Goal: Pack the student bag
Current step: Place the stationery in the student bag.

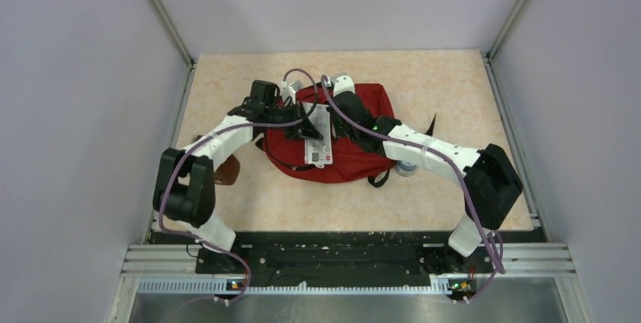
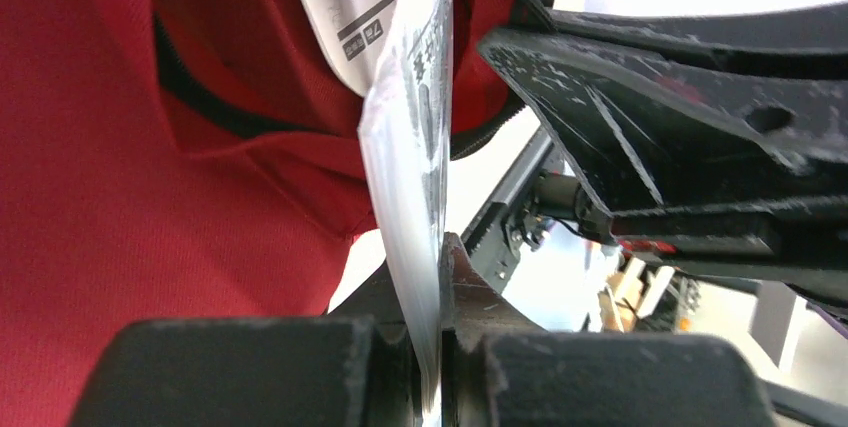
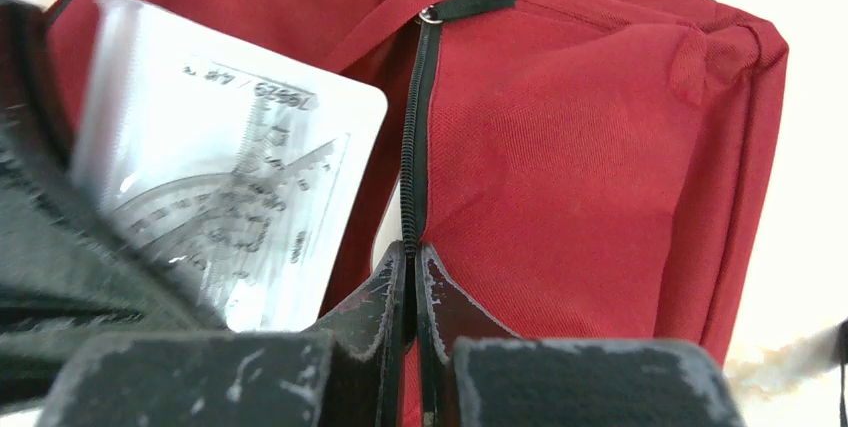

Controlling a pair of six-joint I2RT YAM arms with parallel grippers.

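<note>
The student bag (image 1: 355, 153), a red backpack, lies in the middle of the table. My left gripper (image 1: 308, 120) is shut on a clear plastic packet (image 1: 318, 144) holding a printed protractor and ruler set, over the bag's left part. In the left wrist view the packet (image 2: 408, 137) runs edge-on between the jaws of the left gripper (image 2: 437, 277), with the red bag (image 2: 120, 197) behind. My right gripper (image 1: 336, 122) is shut on the bag's black zipper edge (image 3: 412, 157). Its closed tips (image 3: 412, 282) pinch that edge, with the packet (image 3: 220, 197) just to the left.
A small brown pouch (image 1: 227, 171) lies at the left beside the left arm. A grey roll (image 1: 406, 168) sits under the right arm's forearm. A black strap end (image 1: 432, 124) sticks out right of the bag. Metal frame rails border the table.
</note>
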